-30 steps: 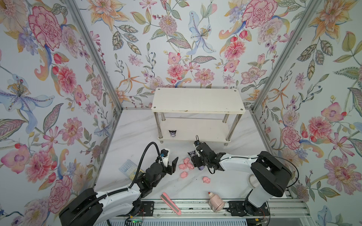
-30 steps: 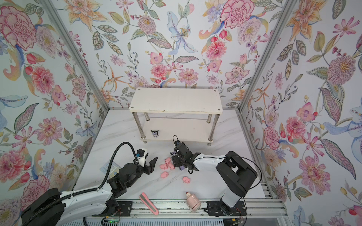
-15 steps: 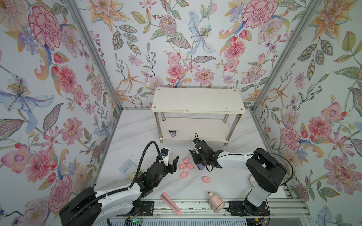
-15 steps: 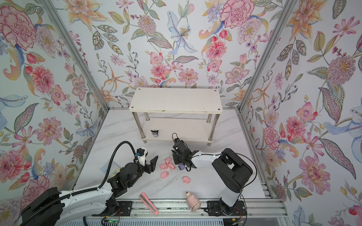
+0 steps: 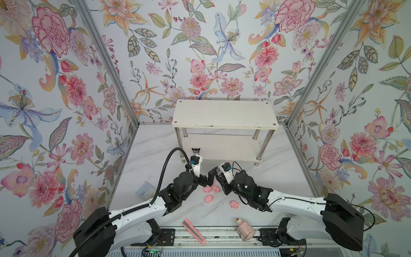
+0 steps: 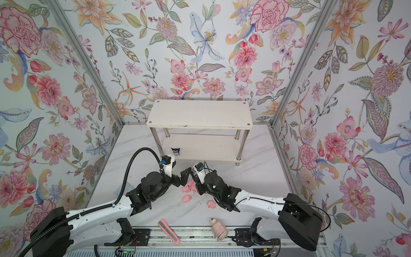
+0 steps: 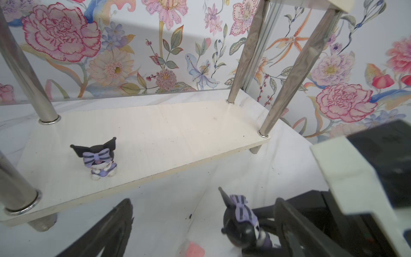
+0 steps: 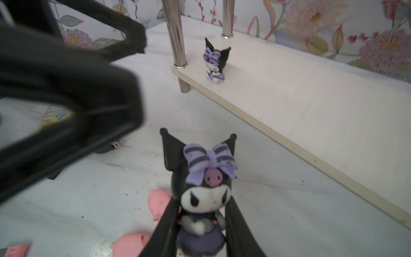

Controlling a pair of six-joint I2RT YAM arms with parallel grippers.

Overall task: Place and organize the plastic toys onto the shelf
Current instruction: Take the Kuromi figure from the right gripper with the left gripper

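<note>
Right gripper [image 8: 202, 200] closed since earlier: jaws clamp horned figurine [image 8: 205, 191]. Left gripper [image 7: 198, 227] jaws apart, empty. Next: hand it over to left gripper.

1. Papered on three sides in one floral print: back wall [image 5: 222, 44], left-hand wall [image 5: 44, 100], right-hand wall [image 5: 367, 100]; pink peonies, orange lilies, blue orchids and grey-green leaves on a pale lilac-white ground.
2. Joined at the two rear corners by grey metal posts [image 5: 106, 64]; slanting outward toward the top in both top views.
3. Floored with a white marble-look floor [image 5: 153, 153]; faint grey veins; small dark specks visible in the wrist views.
4. Furnished with a white two-tier shelf [image 5: 224, 114] on chrome legs; set near the back wall.
5. Edged at the front by a ribbed aluminium rail [image 5: 222, 237].
6. Lit evenly and softly; faint, blurred shadows on floor and wallpaper.
</note>
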